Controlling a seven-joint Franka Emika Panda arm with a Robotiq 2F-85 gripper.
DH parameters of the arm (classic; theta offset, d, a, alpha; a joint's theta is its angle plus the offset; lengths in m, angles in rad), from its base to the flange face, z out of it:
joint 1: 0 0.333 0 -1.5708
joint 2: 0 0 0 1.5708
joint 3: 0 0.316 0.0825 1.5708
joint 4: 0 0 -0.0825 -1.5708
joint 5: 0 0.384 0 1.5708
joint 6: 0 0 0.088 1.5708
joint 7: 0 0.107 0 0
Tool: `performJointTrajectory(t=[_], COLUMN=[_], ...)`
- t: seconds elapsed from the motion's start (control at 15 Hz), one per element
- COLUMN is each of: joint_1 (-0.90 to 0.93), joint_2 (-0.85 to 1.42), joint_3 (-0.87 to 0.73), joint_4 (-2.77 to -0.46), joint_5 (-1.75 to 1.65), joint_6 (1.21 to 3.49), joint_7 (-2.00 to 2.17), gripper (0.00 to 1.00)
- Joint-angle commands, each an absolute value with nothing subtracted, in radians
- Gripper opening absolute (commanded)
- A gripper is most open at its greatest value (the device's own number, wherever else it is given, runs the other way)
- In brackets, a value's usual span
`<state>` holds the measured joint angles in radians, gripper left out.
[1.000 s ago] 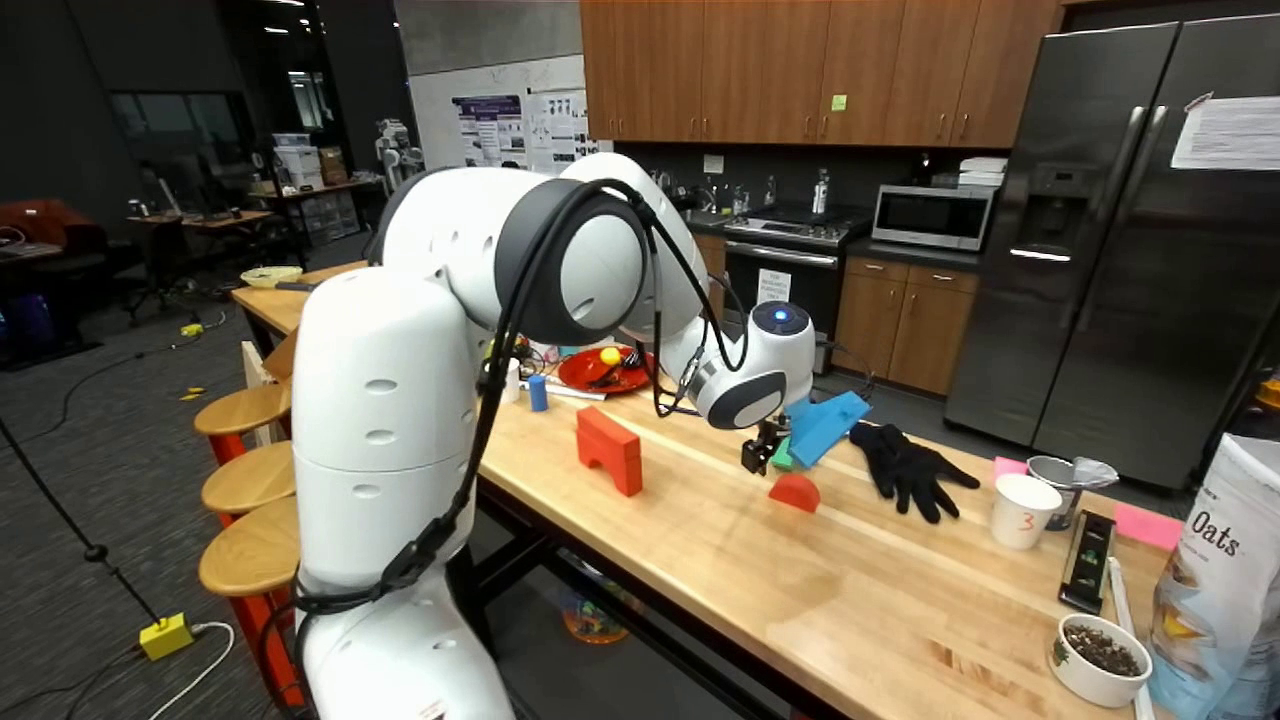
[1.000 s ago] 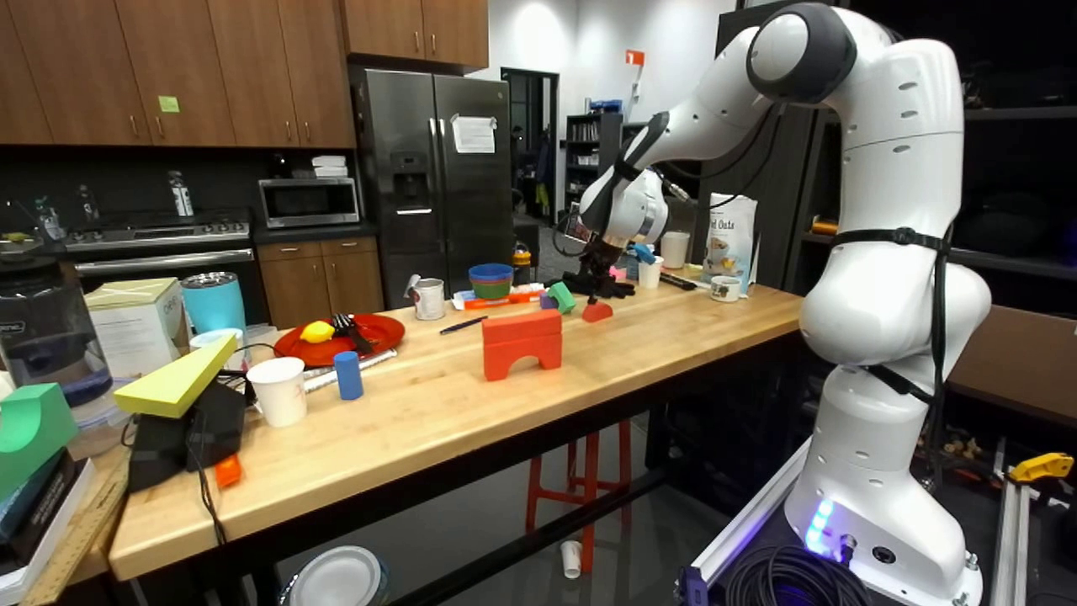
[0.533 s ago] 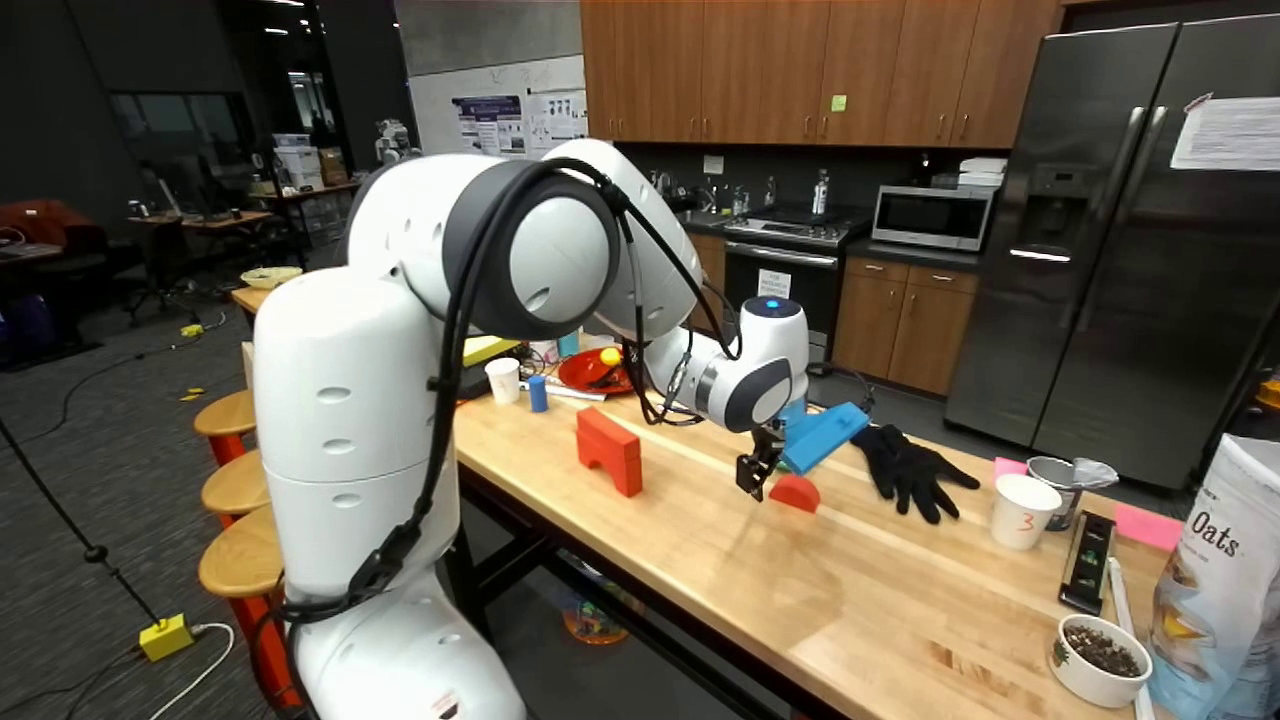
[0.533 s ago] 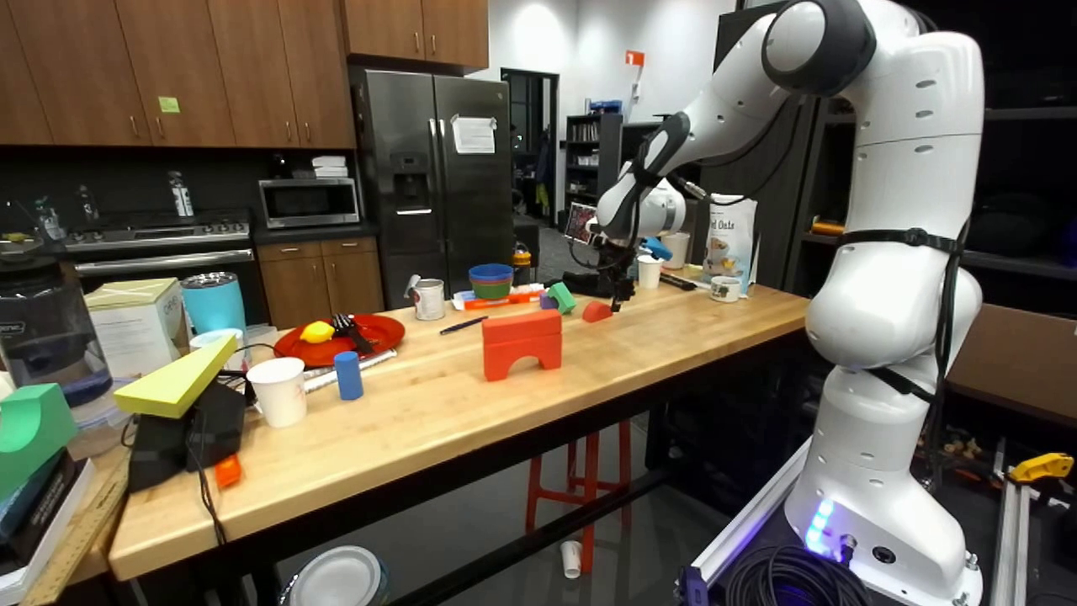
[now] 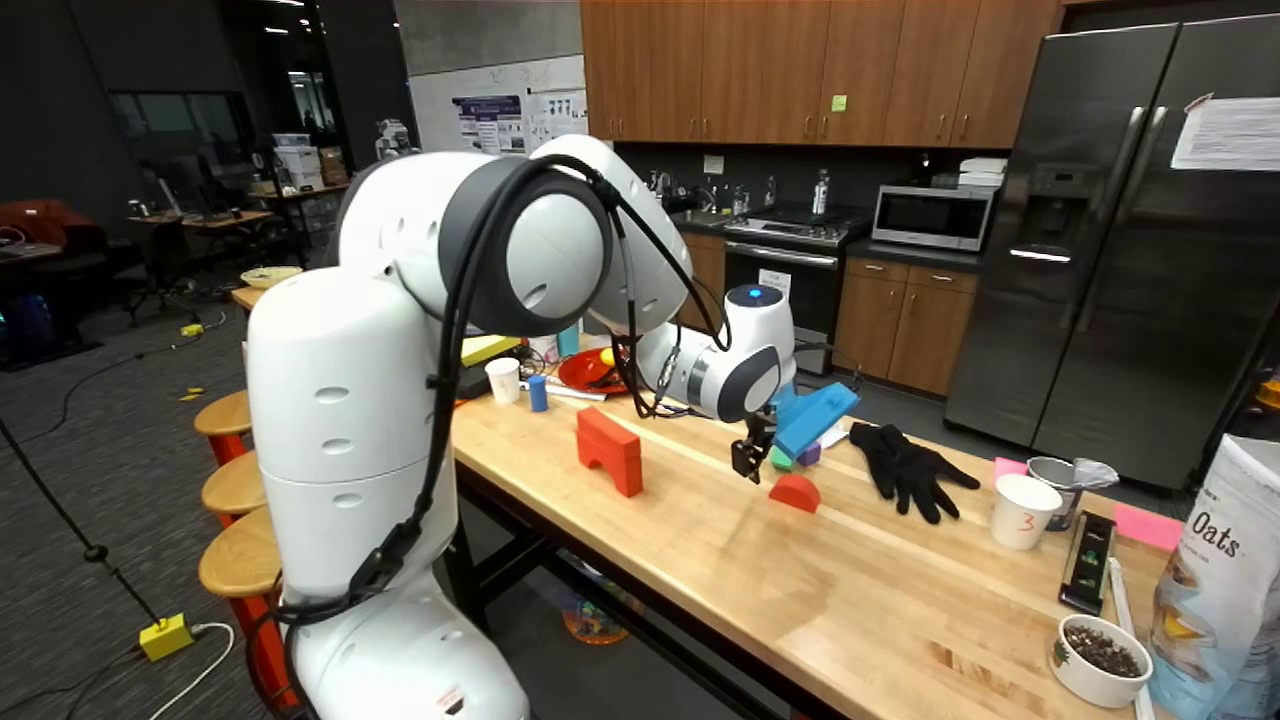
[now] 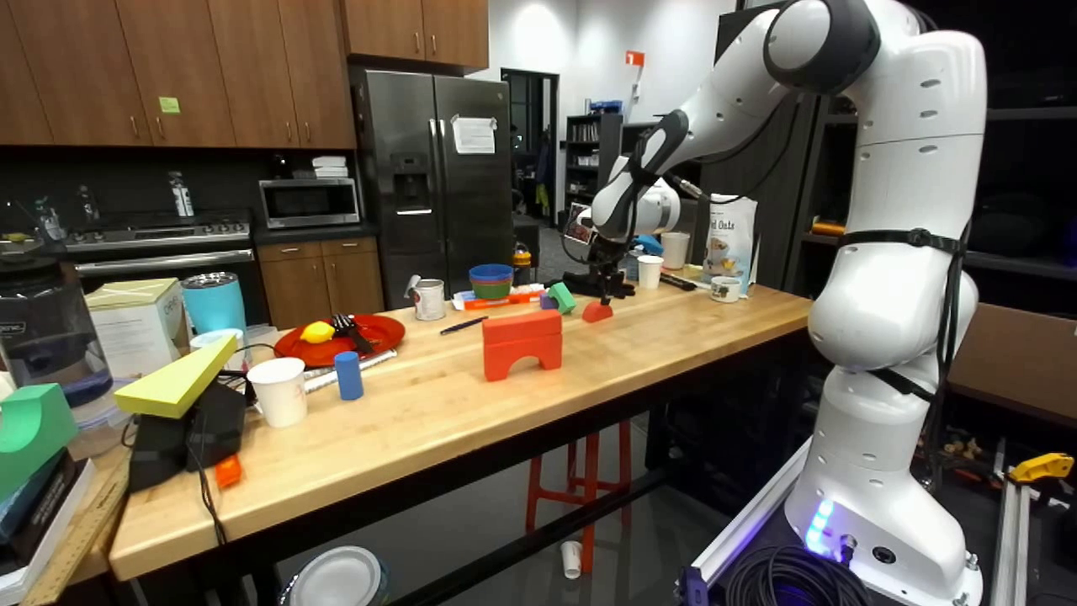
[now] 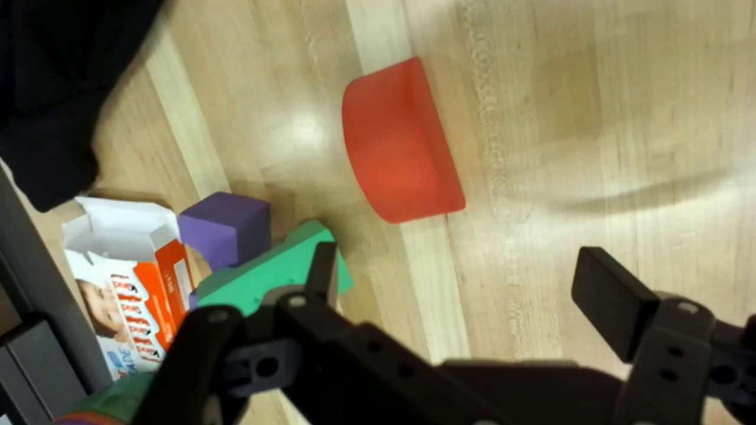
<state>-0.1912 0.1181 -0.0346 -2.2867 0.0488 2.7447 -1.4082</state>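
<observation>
While an exterior view is showing the black glove (image 5: 905, 467) whole, the wrist view is catching only part of it but is revealing a child's face on the carton (image 7: 136, 295). The red half-round block (image 7: 398, 144) is resting curved side up on the table (image 7: 679, 118), its long axis slanting steeply from upper left to lower right in the wrist view. Jaws standing wide apart, the pincer (image 7: 458, 260) is hovering clear; the block is lying just beyond the jaw tips, between their lines.

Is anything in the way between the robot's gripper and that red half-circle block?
Nothing visible stands between the open gripper and the red half-circle block. The green block sits to its side, not between.
</observation>
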Motion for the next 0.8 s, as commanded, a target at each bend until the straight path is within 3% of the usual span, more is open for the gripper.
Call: performJointTrajectory(t=[0.0,0.73], joint_1=[-0.191,-0.213], joint_2=[0.143,0.164], joint_3=[-0.008,0.018], joint_4=[-2.273,-2.265], joint_5=[0.14,0.244], joint_6=[2.822,2.852], joint_7=[-1.504,-1.651], gripper=[1.0,1.0])
